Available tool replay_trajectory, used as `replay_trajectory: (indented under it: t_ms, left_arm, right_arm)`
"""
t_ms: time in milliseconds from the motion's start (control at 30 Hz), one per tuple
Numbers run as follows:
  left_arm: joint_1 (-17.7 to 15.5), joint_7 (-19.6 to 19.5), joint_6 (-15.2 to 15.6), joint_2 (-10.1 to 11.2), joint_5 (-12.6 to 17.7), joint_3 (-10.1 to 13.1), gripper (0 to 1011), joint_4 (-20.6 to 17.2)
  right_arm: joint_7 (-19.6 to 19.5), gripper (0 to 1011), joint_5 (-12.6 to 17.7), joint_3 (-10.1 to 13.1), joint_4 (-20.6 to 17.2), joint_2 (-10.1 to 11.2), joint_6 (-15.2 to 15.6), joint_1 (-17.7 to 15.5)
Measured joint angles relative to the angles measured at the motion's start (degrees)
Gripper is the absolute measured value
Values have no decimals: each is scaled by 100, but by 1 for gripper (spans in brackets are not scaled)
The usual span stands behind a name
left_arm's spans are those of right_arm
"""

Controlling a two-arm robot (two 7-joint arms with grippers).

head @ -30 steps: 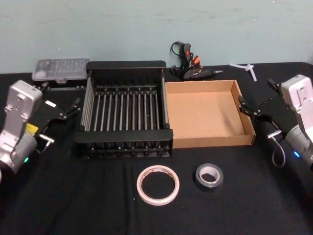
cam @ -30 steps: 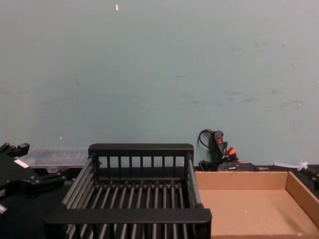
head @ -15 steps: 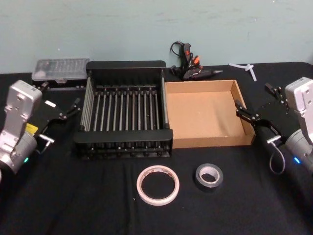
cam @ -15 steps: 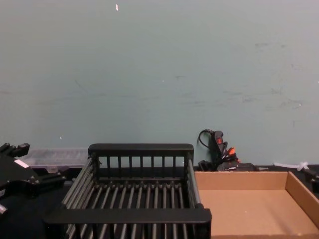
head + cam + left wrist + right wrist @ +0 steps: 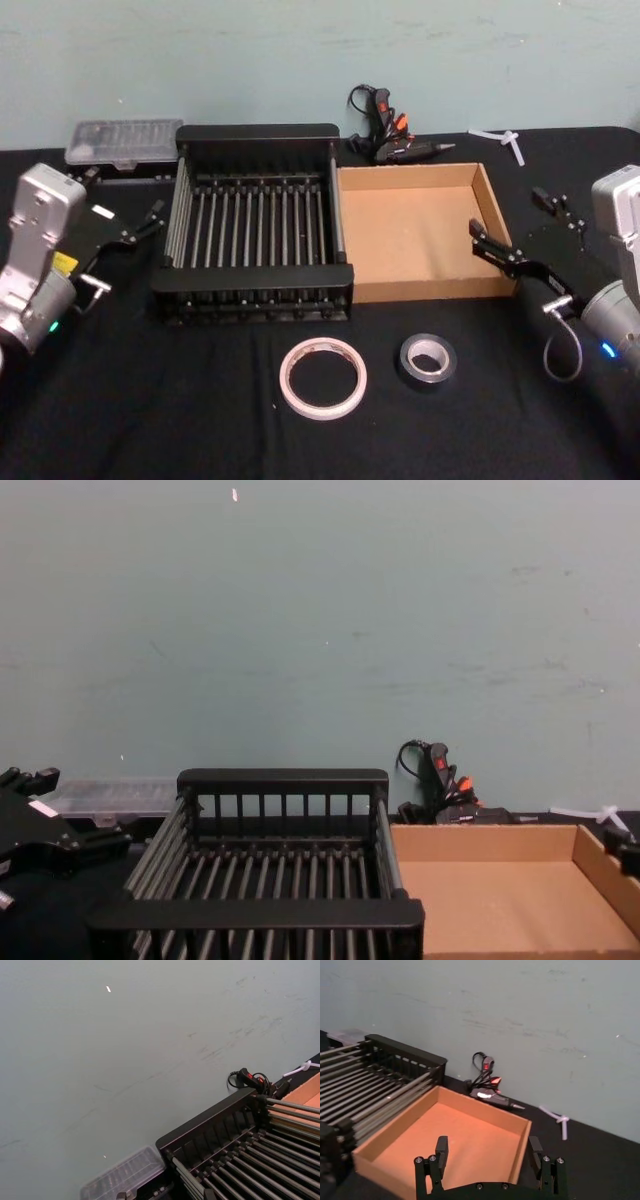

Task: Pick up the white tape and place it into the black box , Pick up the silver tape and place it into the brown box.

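Black table (image 5: 200, 420): head view alone shows white tape (image 5: 323, 377), silver tape (image 5: 428, 359).

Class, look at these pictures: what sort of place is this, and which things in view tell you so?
Probably a workshop or robot test bench: a black-covered table against a plain wall, a glue gun, a clear parts case, and two tape rolls laid before two boxes.

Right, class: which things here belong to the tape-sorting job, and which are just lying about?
Job: white tape; silver tape; black box; brown box; right gripper, open beside the brown box; left gripper, beside the black box.

Lying about: glue gun; clear plastic case; white plastic piece.
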Motion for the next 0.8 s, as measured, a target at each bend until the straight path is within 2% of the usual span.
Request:
replay_trajectory:
  t_ms: [367,600,700,800]
  left_arm:
    - [0,0,0,0,0,0,1001,0]
    - [0,0,0,0,0,0,1001,0]
    - [0,0,0,0,0,0,1001,0]
    - [0,0,0,0,0,0,1002,0]
  right_arm:
    - [113,1002,416,249,-876,49,1113,-586]
    - [217,1003,579,353,-1212,95,1603,-834]
    - [247,1002,690,409,-1383,117,2010,-960]
    - [258,1002,750,437,-1458,114,2232,-1020]
